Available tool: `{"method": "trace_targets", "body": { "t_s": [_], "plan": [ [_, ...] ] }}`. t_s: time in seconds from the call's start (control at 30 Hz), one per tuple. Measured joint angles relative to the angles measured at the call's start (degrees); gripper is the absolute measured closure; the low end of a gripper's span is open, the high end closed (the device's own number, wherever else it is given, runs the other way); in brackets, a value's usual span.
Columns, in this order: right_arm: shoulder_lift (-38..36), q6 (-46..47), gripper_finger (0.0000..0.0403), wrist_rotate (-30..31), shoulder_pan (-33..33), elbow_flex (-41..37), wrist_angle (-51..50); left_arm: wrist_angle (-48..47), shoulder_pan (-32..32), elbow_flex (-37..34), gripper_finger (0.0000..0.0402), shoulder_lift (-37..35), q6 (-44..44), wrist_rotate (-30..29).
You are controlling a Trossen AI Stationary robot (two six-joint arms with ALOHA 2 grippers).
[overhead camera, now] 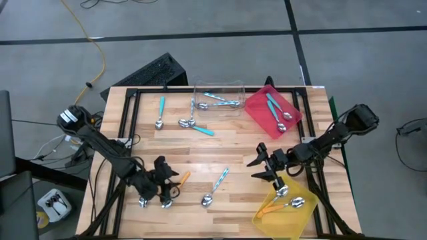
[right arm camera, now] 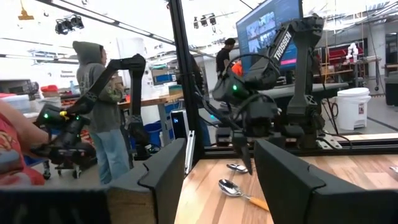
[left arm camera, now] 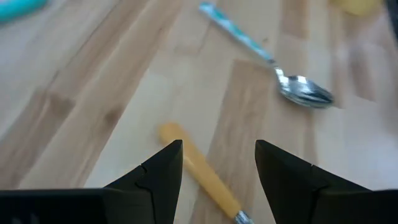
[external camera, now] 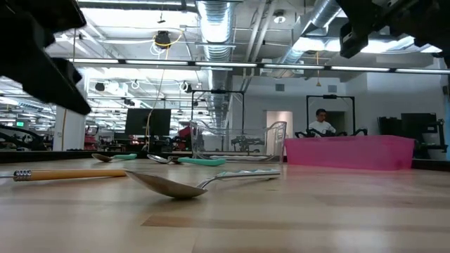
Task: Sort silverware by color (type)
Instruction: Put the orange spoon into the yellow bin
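Observation:
An orange-handled spoon (overhead camera: 180, 181) lies flat on the wooden table near its front left. My left gripper (overhead camera: 168, 181) hovers open just over it; in the left wrist view its fingers (left arm camera: 219, 163) stand on either side of the orange handle (left arm camera: 194, 165) without touching. A spoon with a patterned light-blue handle (overhead camera: 217, 187) lies a little to the right, bowl (left arm camera: 305, 93) toward the near edge. My right gripper (overhead camera: 259, 168) hangs open above the table beside the yellow tray (overhead camera: 303, 217), with nothing between its fingers (right arm camera: 221, 177).
The yellow tray at the front right holds orange spoons (overhead camera: 283, 203). A red tray (overhead camera: 257, 107) at the back right holds teal spoons, and a clear tray (overhead camera: 217, 87) holds light-blue ones. Loose teal spoons (overhead camera: 161, 112) (overhead camera: 199, 127) lie at the back left. People stand beyond the table.

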Motion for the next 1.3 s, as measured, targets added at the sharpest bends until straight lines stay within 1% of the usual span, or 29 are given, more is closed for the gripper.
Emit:
{"method": "trace_targets", "body": {
  "t_s": [0.13, 0.2, 0.27, 0.47, 0.63, 0.73, 0.8, 1.03, 1.17, 1.3],
  "plan": [
    [0.0, 0.0, 0.0186, 0.0, -0.6, 0.0, -0.1, -2.2, 0.9, 0.0, 0.0216, 1.9, -8.5, 1.4],
    [0.0, 0.0, 0.0186, 0.0, -1.0, 0.0, -0.1, -2.9, 1.1, 0.5, 0.0216, 2.4, -10.9, 3.1],
    [0.0, 0.0, 0.0186, 0.0, -1.4, 0.0, -0.1, -5.6, 1.1, 2.4, 0.0216, 3.1, -12.1, 4.6],
    [0.0, 0.0, 0.0186, 0.0, -3.0, 0.0, -0.4, -20.5, 1.1, 12.6, 0.0216, 6.0, -12.5, 5.1],
    [0.0, 0.0, 0.0186, 0.0, -3.7, 0.0, -0.7, -31.6, 1.1, 21.4, 0.0216, 11.2, -11.1, 4.7],
    [0.0, 1.0, 0.0186, 0.0, -3.7, 0.0, -0.7, -35.3, 1.1, 24.9, 0.0216, 14.8, -10.8, 4.5],
    [0.0, 1.8, 0.0186, -0.2, -3.7, 0.0, -1.0, -35.4, 1.0, 25.9, 0.0216, 17.2, -10.3, 4.5],
    [0.0, 3.8, 0.0186, -0.3, -3.6, 0.0, -2.0, -34.2, 1.0, 26.0, 0.0216, 24.6, -10.1, 4.9],
    [0.0, 3.9, 0.0186, -0.3, -3.6, 0.0, -2.0, -34.1, 1.0, 25.8, 0.0216, 26.5, -10.8, 5.0],
    [0.0, 3.9, 0.0186, -0.3, -3.6, 0.0, -2.0, -33.1, 1.0, 24.4, 0.0216, 26.5, -14.4, 5.5]
  ]
}}
